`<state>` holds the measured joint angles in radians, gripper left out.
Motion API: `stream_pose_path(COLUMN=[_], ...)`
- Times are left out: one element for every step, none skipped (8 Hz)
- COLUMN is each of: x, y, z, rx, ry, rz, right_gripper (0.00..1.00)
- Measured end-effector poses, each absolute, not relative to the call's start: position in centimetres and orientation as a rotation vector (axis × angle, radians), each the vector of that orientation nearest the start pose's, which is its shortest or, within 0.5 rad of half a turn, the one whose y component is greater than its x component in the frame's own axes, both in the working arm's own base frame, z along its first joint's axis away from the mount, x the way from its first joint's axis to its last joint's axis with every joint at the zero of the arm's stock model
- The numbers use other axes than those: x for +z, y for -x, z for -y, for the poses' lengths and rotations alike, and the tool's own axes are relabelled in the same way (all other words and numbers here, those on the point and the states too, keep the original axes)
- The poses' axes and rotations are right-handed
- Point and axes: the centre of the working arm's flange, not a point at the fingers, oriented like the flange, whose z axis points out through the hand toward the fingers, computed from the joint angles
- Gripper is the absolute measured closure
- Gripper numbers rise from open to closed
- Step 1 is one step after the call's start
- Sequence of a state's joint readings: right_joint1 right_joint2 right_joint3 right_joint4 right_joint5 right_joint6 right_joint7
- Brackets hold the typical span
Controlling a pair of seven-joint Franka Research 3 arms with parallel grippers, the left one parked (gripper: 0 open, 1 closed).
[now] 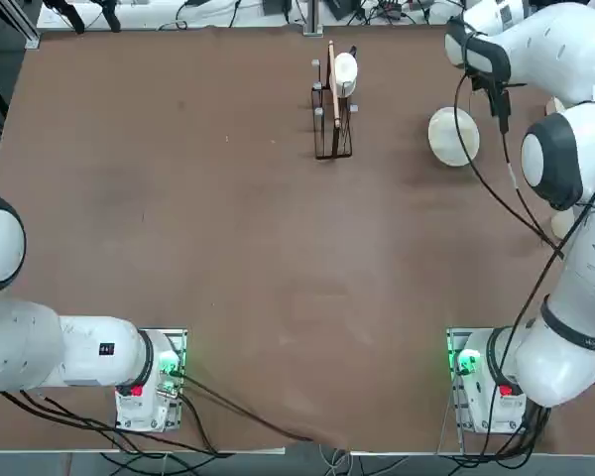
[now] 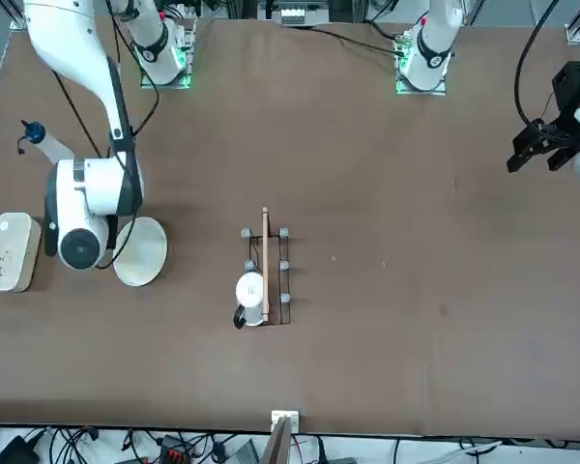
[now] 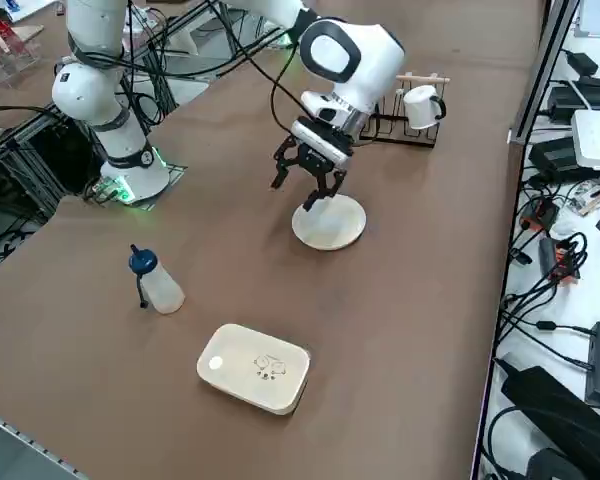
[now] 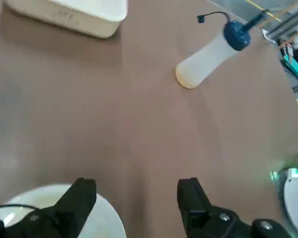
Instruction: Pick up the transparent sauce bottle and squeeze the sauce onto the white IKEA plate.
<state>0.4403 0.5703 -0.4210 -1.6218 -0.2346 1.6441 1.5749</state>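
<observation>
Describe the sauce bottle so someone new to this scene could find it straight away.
Start at the working right arm's open claw, which hangs above the round white plate. Past the plate, toward the table's near corner in the right side view, stands the sauce bottle, beside a white rounded-rectangular dish. It alone is cloudy, see-through and blue-topped.

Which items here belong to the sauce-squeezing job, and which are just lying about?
Job:
- transparent sauce bottle, standing, untouched
- white IKEA plate
- right hand, open, above the plate

Lying about:
- white rectangular dish
- wire rack with white cup
</observation>
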Motion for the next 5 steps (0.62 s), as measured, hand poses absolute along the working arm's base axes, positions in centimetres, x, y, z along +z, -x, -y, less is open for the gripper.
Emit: stream_pose_path(x=[29.9,31.0,33.1,36.0,39.4], y=[-62.7,-63.2,-63.6,-63.9,-64.1], z=[-2.2,-2.7,-3.0,-2.7,-2.0], rx=[-0.087,-0.151,-0.234,-0.326,-0.395], ry=[-1.916,-2.016,-2.107,-2.206,-2.313], rz=[1.604,1.552,1.489,1.421,1.355], right_gripper=[0.00,0.00,0.00,0.00,0.00])
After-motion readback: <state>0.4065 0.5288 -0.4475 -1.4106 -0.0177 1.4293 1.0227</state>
